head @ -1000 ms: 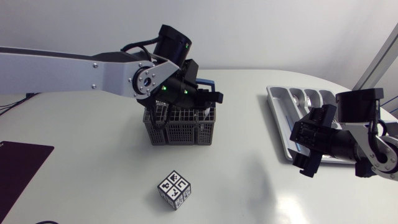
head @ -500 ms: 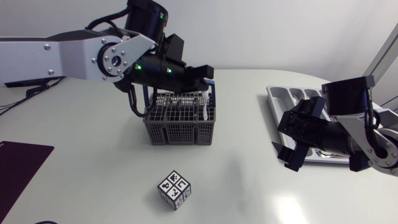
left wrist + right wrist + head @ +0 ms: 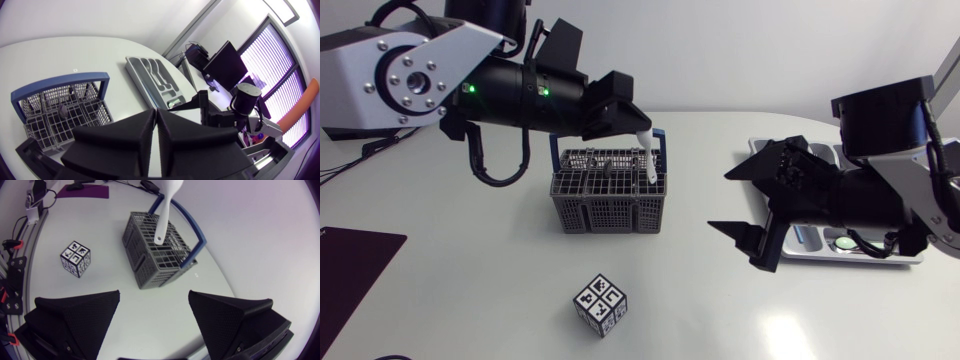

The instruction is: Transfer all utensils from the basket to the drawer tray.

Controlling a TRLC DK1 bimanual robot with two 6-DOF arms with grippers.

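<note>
Left gripper (image 3: 632,124) clamped on upper end of white utensil (image 3: 646,160); utensil hangs approx. upright, lower tip over open top of grey wire basket (image 3: 610,205) w/ blue handle. Right gripper (image 3: 722,200): fingers spread wide, nothing between them, betw. basket and drawer tray (image 3: 150,75). Tray lies near table's right edge. Marker-printed cube (image 3: 600,305) sits on table in front of basket.

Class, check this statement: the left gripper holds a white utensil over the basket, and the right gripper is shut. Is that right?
No: the right gripper is open, fingers wide apart, as the right wrist view shows. The left gripper does hold the white utensil over the basket.
</note>
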